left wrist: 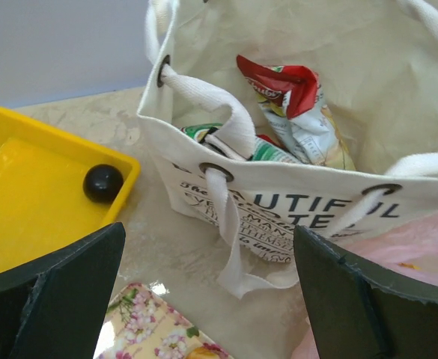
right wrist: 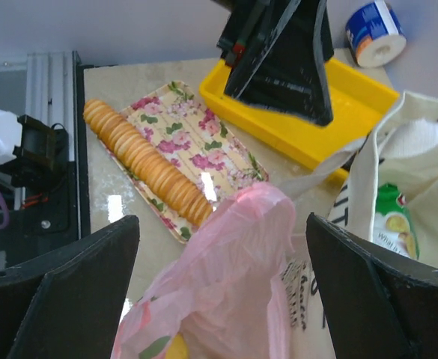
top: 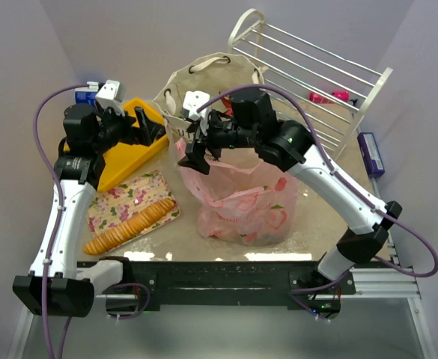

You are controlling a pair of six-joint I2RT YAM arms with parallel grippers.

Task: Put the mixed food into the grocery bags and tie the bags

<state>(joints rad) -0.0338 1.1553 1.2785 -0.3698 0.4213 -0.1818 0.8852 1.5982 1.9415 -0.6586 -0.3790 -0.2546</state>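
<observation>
From above: two bags, two trays, two arms. The cream tote (top: 204, 78) with black lettering stands just past the right gripper (top: 195, 153). The thin pink bag (top: 241, 202), printed with red shapes, sags under that gripper's fingers. The left gripper (top: 150, 129) hangs over the yellow tray (top: 121, 166). Nearer the arm bases, one row of crackers (top: 132, 222) lies on a floral tray (top: 117, 196). Neither gripper's jaw gap is clear from this view.

Left wrist: both fingers (left wrist: 54, 299) are spread wide, with nothing between them. The tote sits straight ahead of them, its mouth open. Two packets show inside. One is a crumpled red packet (left wrist: 293, 97), the other a green-and-white packet (left wrist: 267, 149) half hidden by a rope handle. Beyond the left finger, one black ball (left wrist: 102, 183) lies in the yellow tray's corner. The pink bag is cut off beside the right finger.

Right wrist: both fingers (right wrist: 383, 292) stand wide apart. The pink bag's bunched top rises between them, and neither finger is seen touching it. Something yellow shows blurred low inside the bag. Past the right finger, the tote's edge shows one green packet. One blue-and-white paper roll sits far beyond.
</observation>
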